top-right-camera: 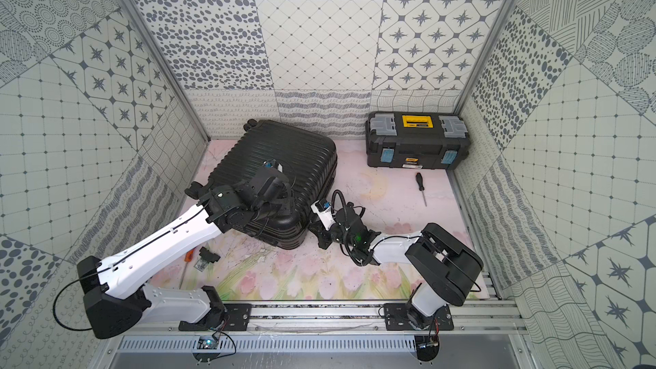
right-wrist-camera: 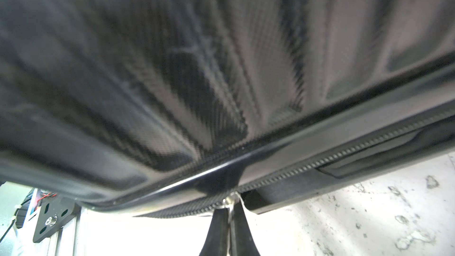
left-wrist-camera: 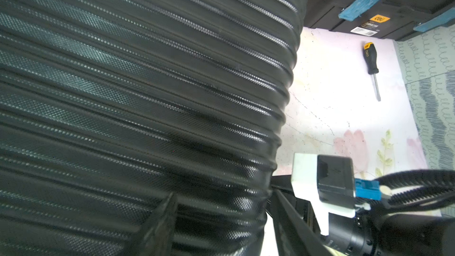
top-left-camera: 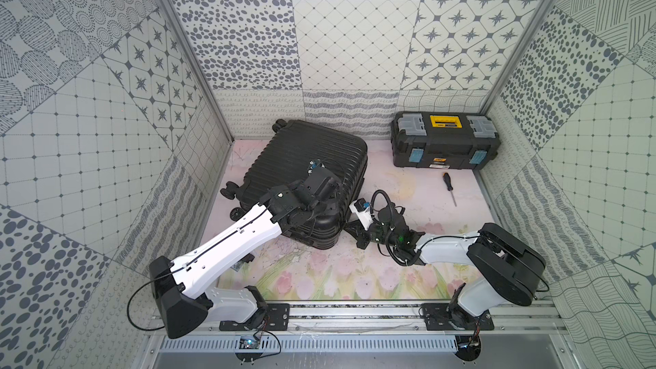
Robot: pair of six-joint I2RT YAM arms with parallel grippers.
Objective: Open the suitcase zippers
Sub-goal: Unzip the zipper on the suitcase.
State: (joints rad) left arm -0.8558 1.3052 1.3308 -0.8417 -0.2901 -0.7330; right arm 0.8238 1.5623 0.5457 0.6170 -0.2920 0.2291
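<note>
Nearest the lens, the mounting rail point(top-left-camera: 355, 311) carries both arm bases at the front edge of the floral mat point(top-left-camera: 337, 278). At the left, the suitcase point(top-left-camera: 305, 150) lies flat on the mat near the left wall, wheels toward that wall and ribbed shell up, its lid looking closed in both top views. The left gripper point(left-wrist-camera: 222, 193) reaches over its near corner. In the left wrist view the jaws stand apart with the ribbed shell's edge between them, and whether they press on it cannot be told. Just beside that corner, the right gripper point(right-wrist-camera: 230, 206) is pinched together on the small silvery zipper pull point(right-wrist-camera: 227, 199) at the side seam. Along the zipper track point(right-wrist-camera: 344, 153), the stretch running away from the rail looks parted, a single row of teeth above a dark gap. The stretch toward the rail looks still meshed. So the job seems begun but not finished: part of one side is likely undone, and the near corner and the rest of the seam, hidden here, are left. Farther right, well apart, stand the toolbox point(top-left-camera: 445, 140) and a screwdriver point(top-left-camera: 449, 188).
</note>
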